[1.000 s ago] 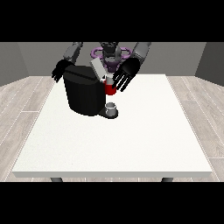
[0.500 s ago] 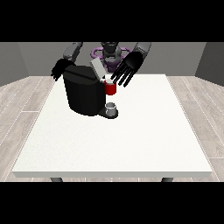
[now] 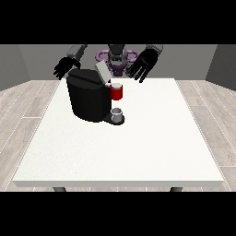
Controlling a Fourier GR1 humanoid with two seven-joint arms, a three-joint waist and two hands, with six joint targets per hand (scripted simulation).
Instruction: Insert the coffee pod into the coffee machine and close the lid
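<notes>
The black machine (image 3: 90, 99) stood on the table (image 3: 138, 147), toward the far left part of the top. Its grey lid (image 3: 102, 73) was raised and tilted back, not closed. A red thing at the machine (image 3: 117, 92) sat at the front, just under the lid. A grey thing (image 3: 118, 113) rested on the machine's base, below the red thing; whether it was the pod could not be told. The hand at the view's right (image 3: 142, 64) hovered above and right of the machine, fingers spread apart, holding nothing. The hand at the view's left (image 3: 64, 67) hung behind the machine's left top corner, fingers apart, also empty.
</notes>
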